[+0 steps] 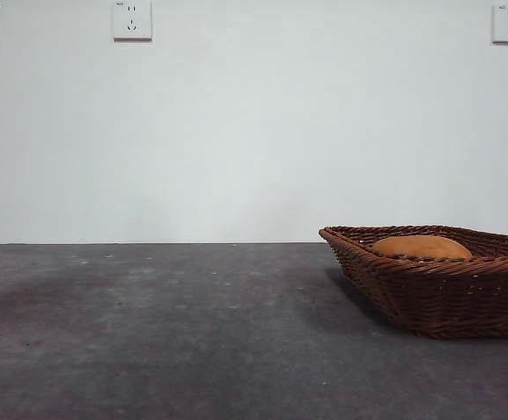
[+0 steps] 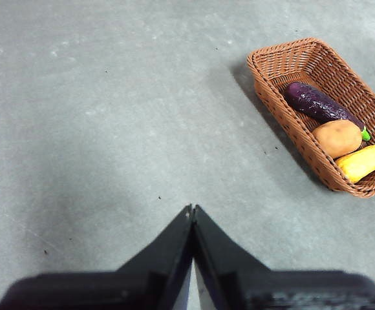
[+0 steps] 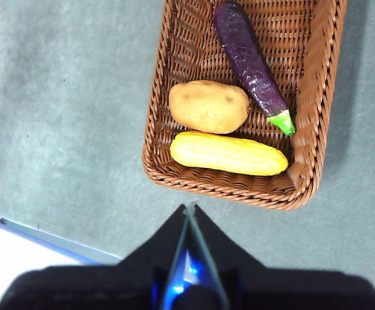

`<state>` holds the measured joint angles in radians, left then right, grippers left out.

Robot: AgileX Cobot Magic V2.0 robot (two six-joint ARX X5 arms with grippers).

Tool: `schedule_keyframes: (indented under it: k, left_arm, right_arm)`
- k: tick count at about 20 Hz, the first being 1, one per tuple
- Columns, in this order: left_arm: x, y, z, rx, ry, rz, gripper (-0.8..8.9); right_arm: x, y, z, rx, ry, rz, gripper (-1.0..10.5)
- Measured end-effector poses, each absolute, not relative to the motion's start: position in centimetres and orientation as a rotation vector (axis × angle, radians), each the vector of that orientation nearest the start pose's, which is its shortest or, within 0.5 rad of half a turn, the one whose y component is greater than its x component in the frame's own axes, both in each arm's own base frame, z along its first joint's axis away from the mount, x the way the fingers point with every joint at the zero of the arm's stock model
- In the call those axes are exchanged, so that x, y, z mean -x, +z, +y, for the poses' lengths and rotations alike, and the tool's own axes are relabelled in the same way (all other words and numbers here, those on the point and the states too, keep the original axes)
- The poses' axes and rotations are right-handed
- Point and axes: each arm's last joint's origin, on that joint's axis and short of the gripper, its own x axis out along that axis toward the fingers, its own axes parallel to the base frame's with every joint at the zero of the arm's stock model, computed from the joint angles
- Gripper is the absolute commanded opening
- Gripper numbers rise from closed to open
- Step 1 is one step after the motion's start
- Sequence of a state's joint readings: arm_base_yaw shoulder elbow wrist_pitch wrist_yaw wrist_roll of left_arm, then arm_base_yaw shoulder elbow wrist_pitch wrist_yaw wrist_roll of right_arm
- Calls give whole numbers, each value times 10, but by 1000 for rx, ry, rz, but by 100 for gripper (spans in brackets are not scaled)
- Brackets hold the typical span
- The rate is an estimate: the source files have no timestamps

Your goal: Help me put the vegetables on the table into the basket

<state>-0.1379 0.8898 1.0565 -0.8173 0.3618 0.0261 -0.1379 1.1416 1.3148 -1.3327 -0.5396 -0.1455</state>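
All three vegetables lie inside the basket (image 3: pixel 239 103), which sits on the grey bench (image 2: pixel 110 116). The potato (image 3: pixel 209 106) is in the middle. The corn cob (image 3: pixel 229 154) lies just beside it, near one short end of the basket. The eggplant (image 3: pixel 249 64) lies slanted along one long side, with its green cap close to the corn. From the front, only the potato (image 1: pixel 421 247) peeks over the basket rim (image 1: pixel 429 262). The left tool (image 2: pixel 192 210) is up above bare bench, well apart from the basket, with its jaws together. The right tool (image 3: pixel 189 208) is above the basket's short end, jaws together too, holding nothing.
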Motion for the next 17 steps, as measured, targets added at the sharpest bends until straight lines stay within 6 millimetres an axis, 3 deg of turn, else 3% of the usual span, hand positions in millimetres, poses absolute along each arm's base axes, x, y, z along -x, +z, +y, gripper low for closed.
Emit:
schedule_keyframes:
  k: [13, 17]
  left_arm:
    - [-158, 351, -32, 49, -490, 643, -4]
    - [-162, 359, -32, 38, -488, 547, -4]
  right_arm:
    - [-197, 370, -15, -137, 343, 871, 2]
    - [-204, 374, -17, -85, 286, 795, 2]
